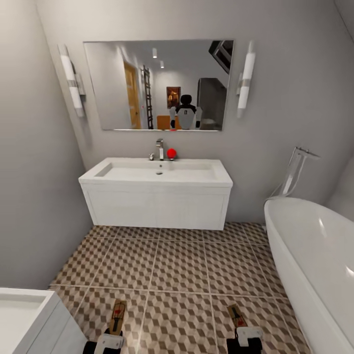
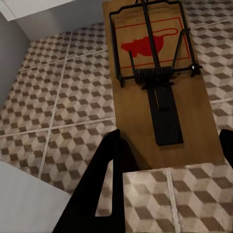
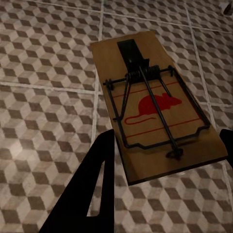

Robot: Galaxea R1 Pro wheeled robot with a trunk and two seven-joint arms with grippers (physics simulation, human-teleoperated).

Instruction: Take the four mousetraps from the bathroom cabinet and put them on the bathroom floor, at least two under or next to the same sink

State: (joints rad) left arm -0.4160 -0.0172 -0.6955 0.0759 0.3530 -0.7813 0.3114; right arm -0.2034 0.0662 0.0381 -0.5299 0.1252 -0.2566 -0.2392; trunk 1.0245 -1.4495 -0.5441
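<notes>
Each claw grips a flat brown wooden mousetrap with a red mouse mark: left claw on the left trap, right claw on the right trap, held above the cube-patterned tiled bathroom floor. Released here, both might land well short of the white wall-hung sink.
</notes>
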